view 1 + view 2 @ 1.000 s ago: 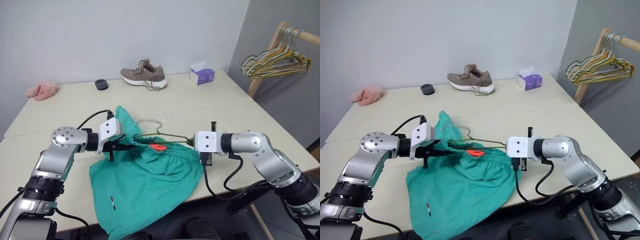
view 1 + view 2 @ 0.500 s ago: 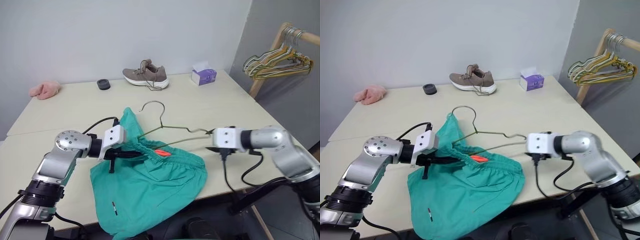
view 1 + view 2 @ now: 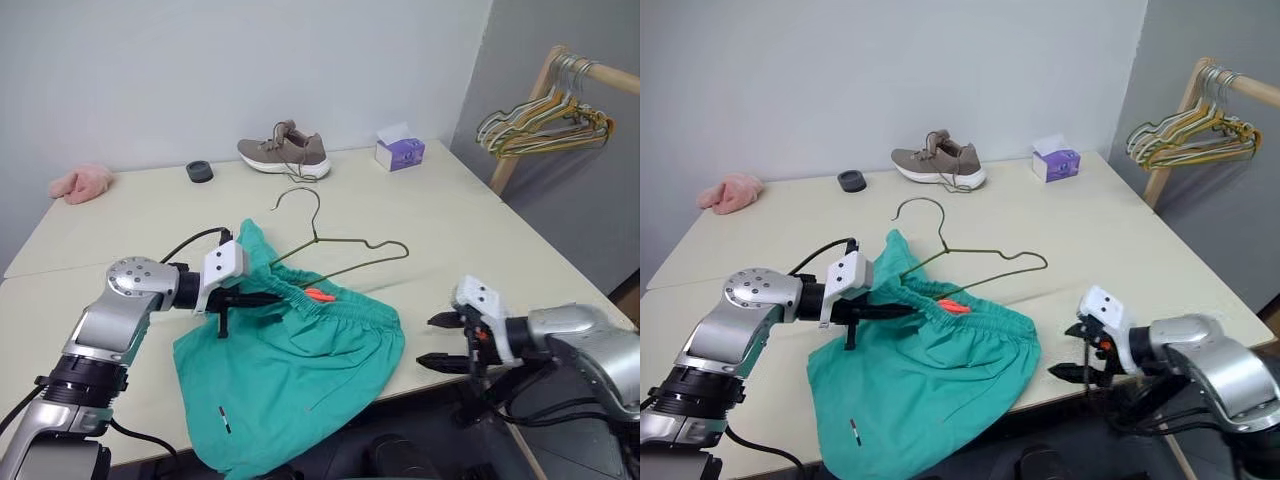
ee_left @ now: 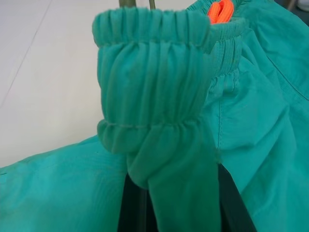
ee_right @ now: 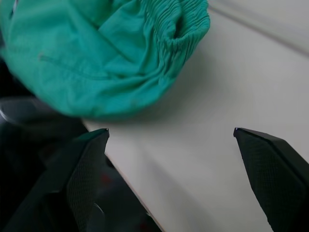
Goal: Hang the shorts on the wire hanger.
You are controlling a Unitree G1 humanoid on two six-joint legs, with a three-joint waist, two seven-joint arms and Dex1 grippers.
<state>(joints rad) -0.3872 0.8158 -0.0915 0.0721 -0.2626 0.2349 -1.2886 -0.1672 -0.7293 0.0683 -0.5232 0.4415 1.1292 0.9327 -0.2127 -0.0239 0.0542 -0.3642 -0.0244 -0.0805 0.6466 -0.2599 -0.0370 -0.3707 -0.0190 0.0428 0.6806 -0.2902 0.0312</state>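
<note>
The large teal-green fabric shorts (image 3: 290,375) lie spread on the pale beige desk (image 3: 450,225), their lower part drooping over the desk's near edge. The left gripper (image 3: 262,298) has its black jaws closed on the gathered elastic waistband, which shows bunched between the fingers in the left wrist view. A small orange tag (image 3: 319,295) peeks from inside the waist. The thin olive-brown wire hanger (image 3: 335,245) stands up off the desk with one end tucked into the waist opening, its curved hook pointing toward the far wall. The right gripper (image 3: 440,341) hovers at the desk's near edge, beside the shorts and apart from them, its jaws spread wide and empty.
</note>
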